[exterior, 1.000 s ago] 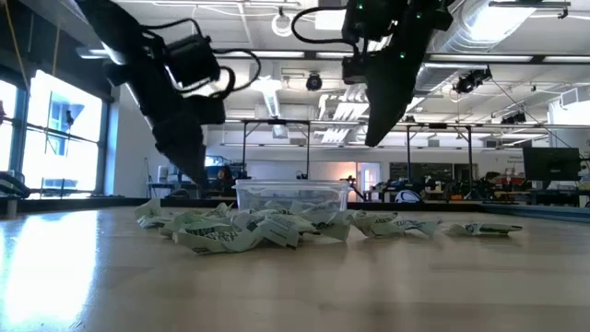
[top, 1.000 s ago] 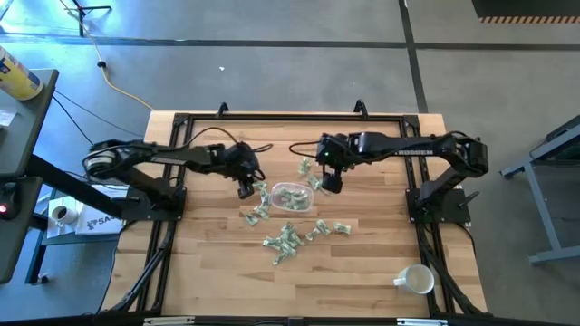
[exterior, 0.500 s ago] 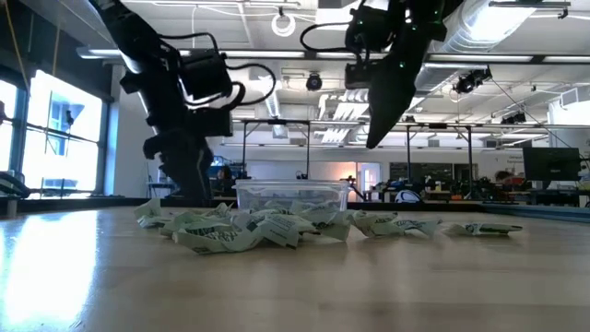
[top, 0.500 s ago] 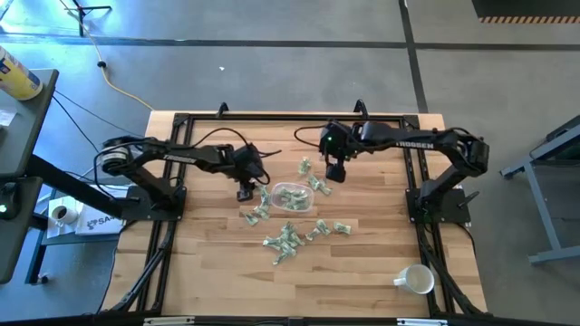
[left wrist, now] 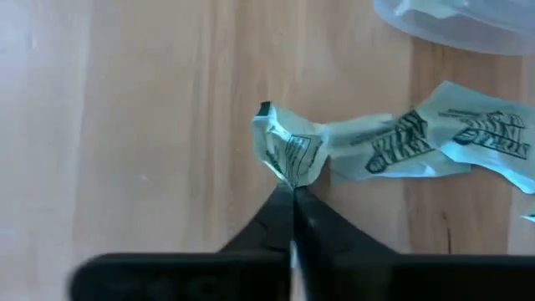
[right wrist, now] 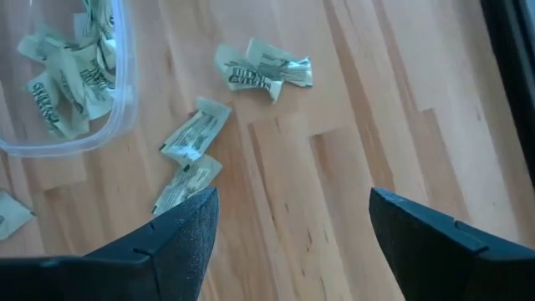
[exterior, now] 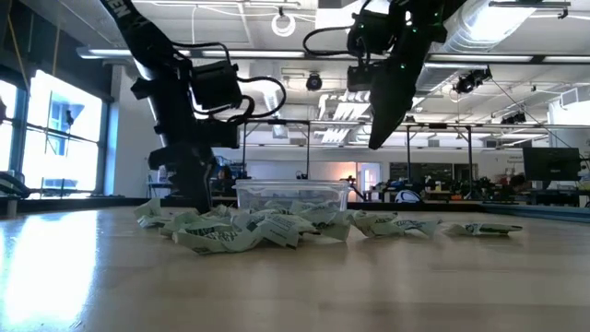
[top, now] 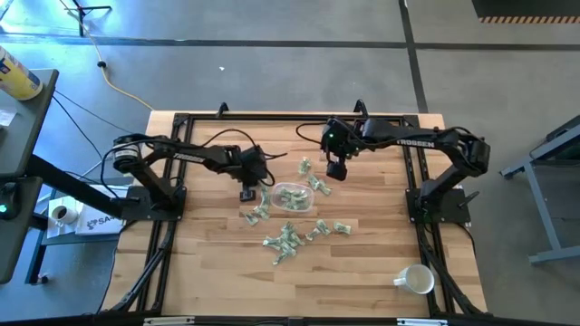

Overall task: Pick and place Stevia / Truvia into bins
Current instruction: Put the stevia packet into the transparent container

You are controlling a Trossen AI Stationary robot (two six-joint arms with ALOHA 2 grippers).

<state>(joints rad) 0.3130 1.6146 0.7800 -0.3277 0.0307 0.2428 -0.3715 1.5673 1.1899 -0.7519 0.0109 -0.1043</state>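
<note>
Many green and white Stevia packets (top: 288, 237) lie scattered on the wooden table around the clear bin (top: 292, 196), which holds several more (right wrist: 58, 92). My left gripper (top: 246, 192) is down at the table just left of the bin, shut on a crumpled packet (left wrist: 288, 150). Another packet (left wrist: 401, 142) lies right beside that one. My right gripper (top: 335, 172) hangs open above the table on the bin's far right, with nothing between its fingers (right wrist: 192, 226). Below it lie loose packets (right wrist: 263, 68). My left gripper pinches one edge of the crumpled packet (left wrist: 290, 177) between its two fingertips. The fingers point down at the table from above. The packet bunches up in front of the fingertips and stays at table height; whether it is clear of the wood I cannot tell.
A white mug (top: 417, 279) lies near the table's near right corner. The black frame rails (top: 172, 217) run along the table's left, right and far sides. Bare wood shows at the near left.
My left gripper has sunk to the table beside the bin's left side and now stands shut on a packet. My right gripper has drawn back from the bin toward the far edge, staying open.
</note>
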